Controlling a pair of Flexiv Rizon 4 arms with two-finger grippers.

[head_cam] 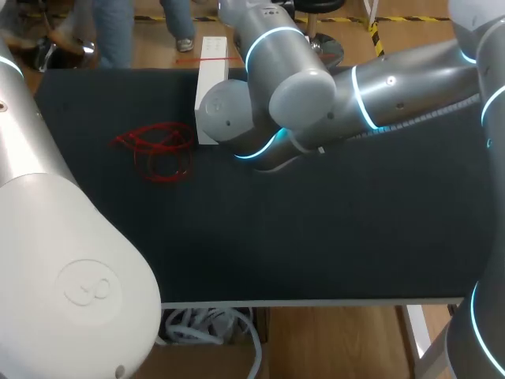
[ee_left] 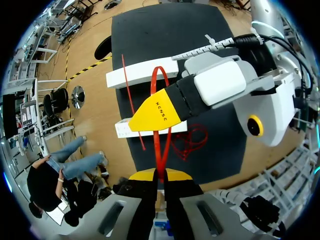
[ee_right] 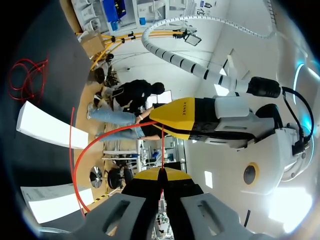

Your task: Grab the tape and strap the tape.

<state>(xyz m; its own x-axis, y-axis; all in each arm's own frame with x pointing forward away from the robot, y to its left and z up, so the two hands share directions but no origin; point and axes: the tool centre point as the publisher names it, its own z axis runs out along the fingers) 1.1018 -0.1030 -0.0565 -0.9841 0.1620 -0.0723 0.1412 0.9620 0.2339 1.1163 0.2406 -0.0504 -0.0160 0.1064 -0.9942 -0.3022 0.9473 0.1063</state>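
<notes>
1. Two robot arms meet above a black worktop [head_cam: 331,237], both holding a single strip of red tape [ee_left: 159,95] in the air.
2. The left pincer [ee_left: 160,174] is pressed together on the tape. From between its yellow tips the strip rises, bends into a narrow loop and drops behind the other arm's yellow tip.
3. The right pincer [ee_right: 161,174] is also pinched tight on the tape, which shows as a thin red line entering between its tips. Beyond that, the strip sweeps out to one side in a wide arc.
4. In each wrist view the other arm's yellow tip sits just ahead of that view's own pincer, close against the tape. The two pincers are at about right angles, near together.
5. A loose red tangle [head_cam: 158,151] lies flat on the worktop, well below the pincers and just beside a long white box [head_cam: 207,99]. Whether the tangle joins the held strip cannot be told.
6. In the head view the right arm [head_cam: 410,87] reaches in past the middle, and arm joints hide both pincers. The left arm [head_cam: 71,268] fills the near left corner.
</notes>
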